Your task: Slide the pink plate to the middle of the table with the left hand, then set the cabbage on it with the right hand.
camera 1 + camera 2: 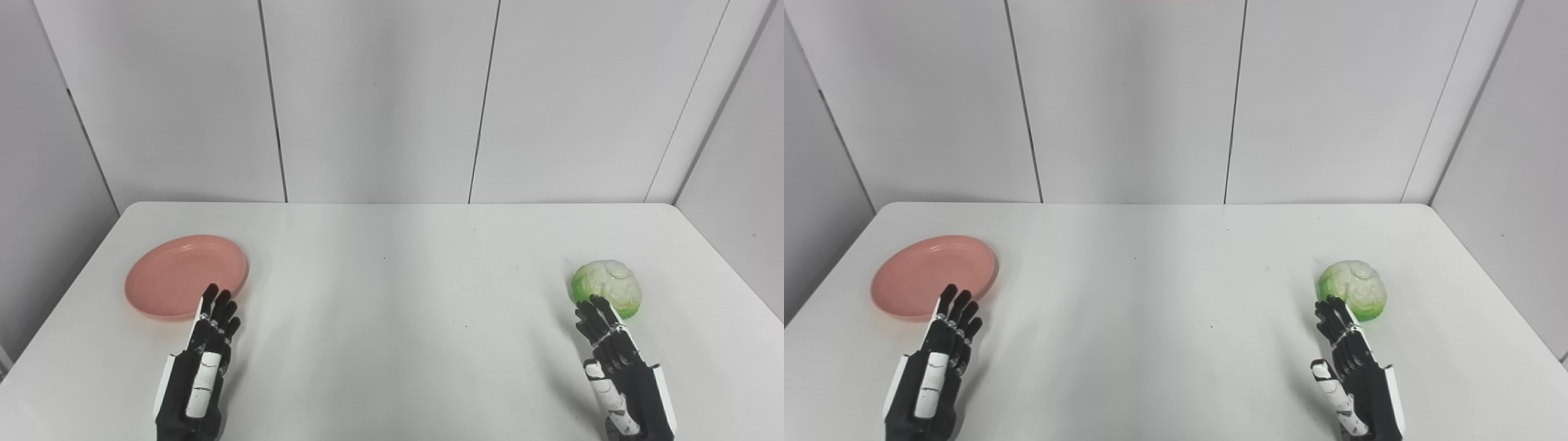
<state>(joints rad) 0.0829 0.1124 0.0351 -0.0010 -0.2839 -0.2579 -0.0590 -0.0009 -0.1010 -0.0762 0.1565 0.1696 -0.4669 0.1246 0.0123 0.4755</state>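
Note:
A round pink plate [177,275] lies flat on the left side of the white table [392,294]. My left hand [205,361] is open with its fingers stretched forward, its fingertips [217,300] over the plate's near right rim. A pale green and white cabbage [607,286] sits on the right side of the table. Just in front of it my right hand [615,367] is open, with its fingertips [594,306] close to the cabbage's near side. Neither hand holds anything.
Grey wall panels [380,98] stand behind the table's far edge. The table's left and right edges run close to the plate and the cabbage. Bare white tabletop lies between the two hands.

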